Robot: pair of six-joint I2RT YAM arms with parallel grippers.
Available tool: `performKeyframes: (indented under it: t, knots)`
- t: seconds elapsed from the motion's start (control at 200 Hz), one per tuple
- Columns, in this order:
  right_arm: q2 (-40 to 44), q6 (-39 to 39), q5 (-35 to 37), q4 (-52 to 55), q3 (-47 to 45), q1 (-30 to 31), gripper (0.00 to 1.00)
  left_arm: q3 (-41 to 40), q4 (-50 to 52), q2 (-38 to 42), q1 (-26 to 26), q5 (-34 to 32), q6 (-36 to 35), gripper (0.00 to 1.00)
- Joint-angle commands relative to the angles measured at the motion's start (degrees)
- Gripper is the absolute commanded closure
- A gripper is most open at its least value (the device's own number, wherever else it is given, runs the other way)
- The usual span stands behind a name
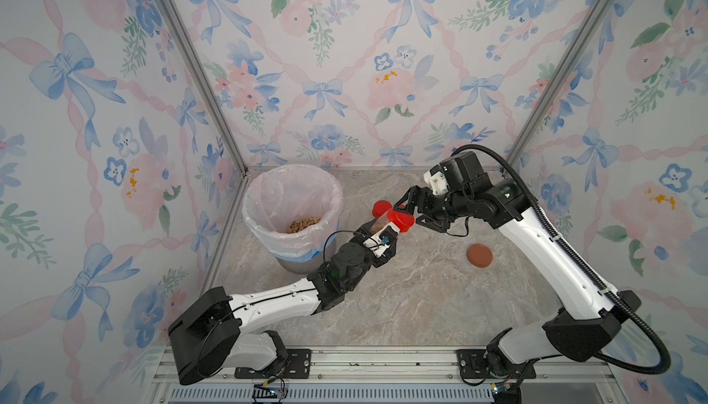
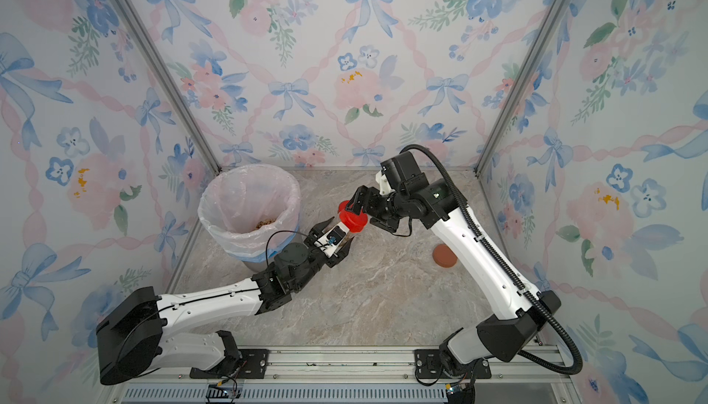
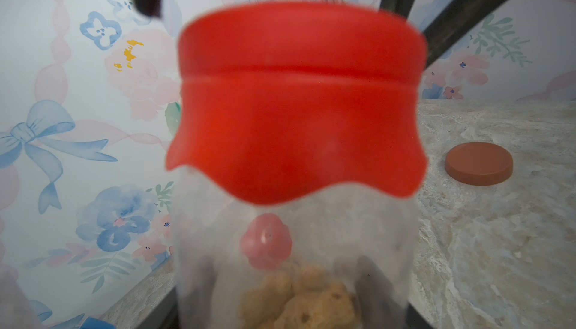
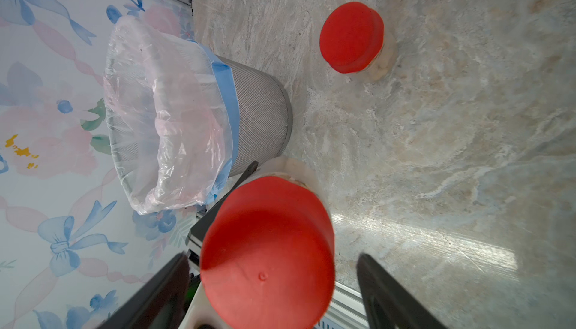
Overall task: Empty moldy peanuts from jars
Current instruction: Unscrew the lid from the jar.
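You are at the uncapping step for one of the slim jars. Your left jaws are clamped on the body of a slim clear plastic jar [image 3: 358,234], held off the surface and tipped toward the right arm, with its bright red screw lid [image 4: 268,249] on. Your right jaws stand open on either side of that lid. Both fingers are a little apart from it, so they have no grip on it.

As I read it, your next move is to close squarely on the lid and twist it off while the left holds firm. Then carry the jar over the bin and tip it. Keep the lid centred between the jaws, or the twist may slip on the smooth plastic.

A small heap of pale tan peanuts [image 3: 299,299] lies at the bottom of the held jar. The grey mesh bin with pinkish plastic liner [image 1: 253,210] stands near the left arm, with a layer of peanuts [image 1: 304,225] at its bottom.

A second slim red-lidded jar [image 4: 352,37] stands upright and capped on the marble-patterned surface [image 1: 402,298], with pale nuts showing under its lid. A flat round brown lid [image 1: 479,255] lies alone, well apart, and the jar it belongs to is not in view.
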State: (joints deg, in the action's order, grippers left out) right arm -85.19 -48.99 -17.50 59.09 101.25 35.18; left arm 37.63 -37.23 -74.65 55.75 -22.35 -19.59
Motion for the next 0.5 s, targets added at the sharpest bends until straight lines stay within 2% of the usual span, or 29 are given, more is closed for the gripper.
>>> performKeyframes:
  t: [0.0, 0.23, 0.495]
  knots:
    - [-1.1, 1.1, 0.1, 0.8, 1.0, 1.2, 0.13, 0.6, -2.7, -0.3, 0.3, -0.8, -1.2, 0.80]
    - [-2.5, 4.0, 2.3, 3.1, 1.5, 2.9, 0.15, 0.9, -2.7, -0.5, 0.3, -1.0, -1.5, 0.80]
    - [-2.8, 11.9, 4.3, 5.5, 1.4, 3.3, 0.31, 0.6, -2.7, 0.4, 0.3, 0.1, -0.5, 0.79]
